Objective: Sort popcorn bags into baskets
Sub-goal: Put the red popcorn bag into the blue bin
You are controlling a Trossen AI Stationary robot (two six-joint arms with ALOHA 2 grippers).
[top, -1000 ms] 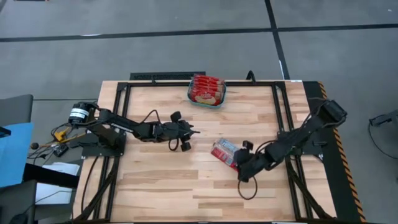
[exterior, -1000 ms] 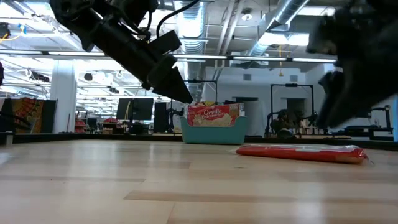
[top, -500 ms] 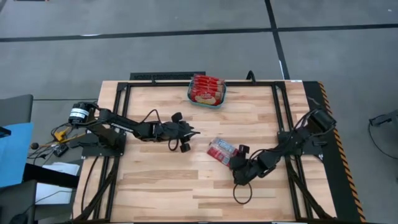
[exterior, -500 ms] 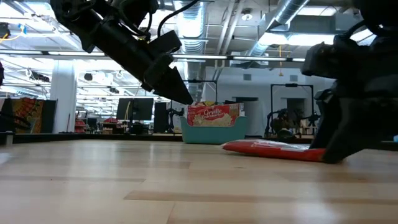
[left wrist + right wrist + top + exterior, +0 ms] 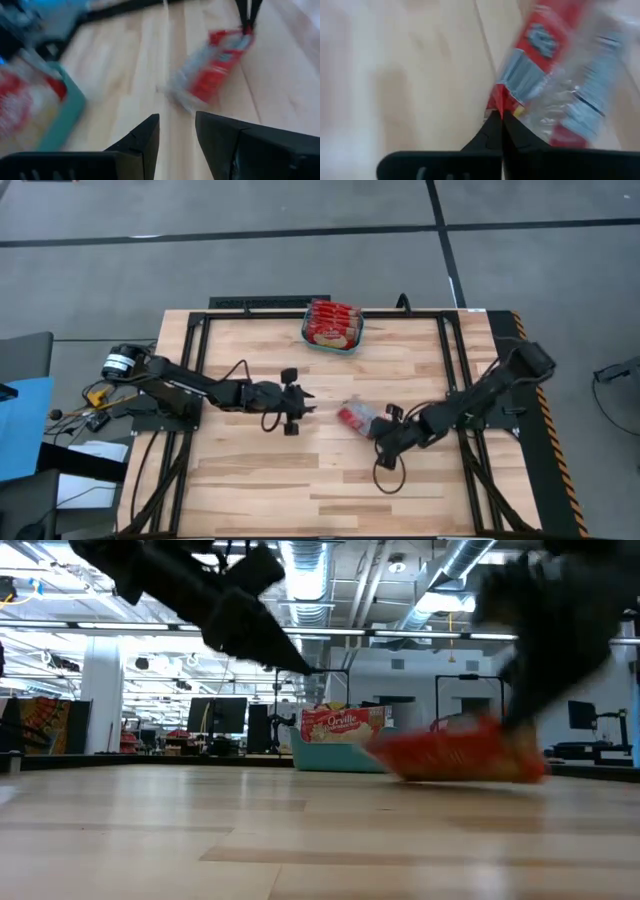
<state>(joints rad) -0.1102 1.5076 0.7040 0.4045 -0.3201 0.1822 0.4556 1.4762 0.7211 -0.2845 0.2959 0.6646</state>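
Note:
A red popcorn bag [image 5: 357, 416] is near the table's middle right, with my right gripper [image 5: 379, 432] shut on it. In the low view the bag [image 5: 455, 755] is blurred and raised off the wood. The teal basket [image 5: 333, 338] stands at the far edge with several red bags [image 5: 332, 323] upright in it. My left gripper [image 5: 308, 401] hovers left of the held bag. Its fingers are open with nothing between them [image 5: 176, 131], and they point toward the bag [image 5: 216, 64]. My right gripper pinches the bag's sealed edge [image 5: 503, 102] at its near right end between its two shut fingertips. The fingers come from the table's near right, slanting down. The bag tilts down from the hold. Whether its far end rests on the wood I cannot tell.
A black frame [image 5: 200, 330] runs along the table's far, left and right sides. Bare wood lies between the held bag and the basket [image 5: 340, 752]. A loose cable loop [image 5: 385, 478] hangs under my right arm.
My right gripper has dropped onto the bag's near right end, shut on it and raised it. The bag has gone from lying flat to tilted and lifted, after sliding a little toward the left. My left gripper has risen slightly and turned about its wrist.

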